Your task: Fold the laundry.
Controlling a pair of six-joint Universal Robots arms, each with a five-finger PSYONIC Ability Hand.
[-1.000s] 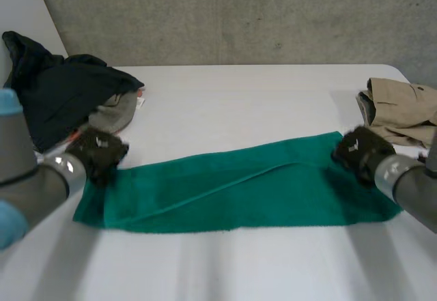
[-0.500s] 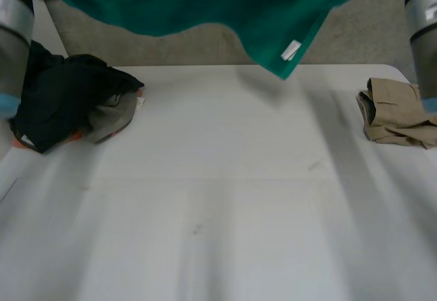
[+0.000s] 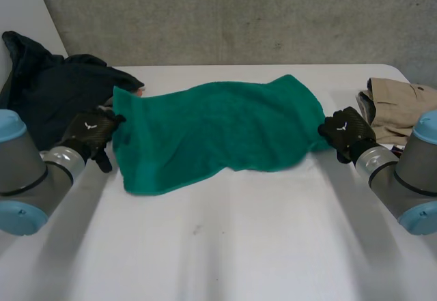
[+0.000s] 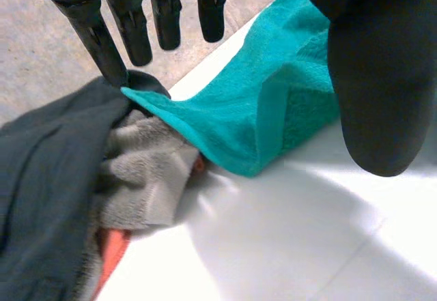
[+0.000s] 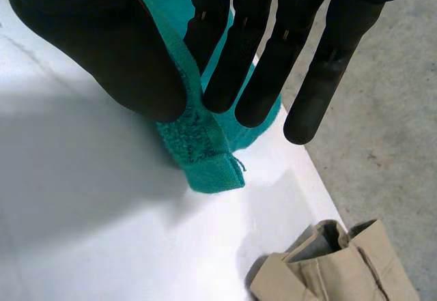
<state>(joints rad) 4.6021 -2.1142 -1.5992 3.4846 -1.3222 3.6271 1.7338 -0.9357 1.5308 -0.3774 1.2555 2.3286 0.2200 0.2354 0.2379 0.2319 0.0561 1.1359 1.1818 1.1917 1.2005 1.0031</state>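
Note:
A green towel lies rumpled across the middle of the white table, stretched between my two hands. My left hand is at the towel's left end. In its wrist view the fingers are straight and the thumb stands apart, with the towel's corner lying loose on the table beneath them. My right hand is at the towel's right end. There the towel's edge runs up between the thumb and the nearly straight fingers, pinched.
A heap of dark clothes with a grey cloth and something orange under it lies at the table's back left, touching the towel's left corner. A folded beige garment sits at the back right, just behind my right hand.
The towel lay flat near the front, was swung high above the table, and now lies rumpled farther back. My left hand has let go of its corner.

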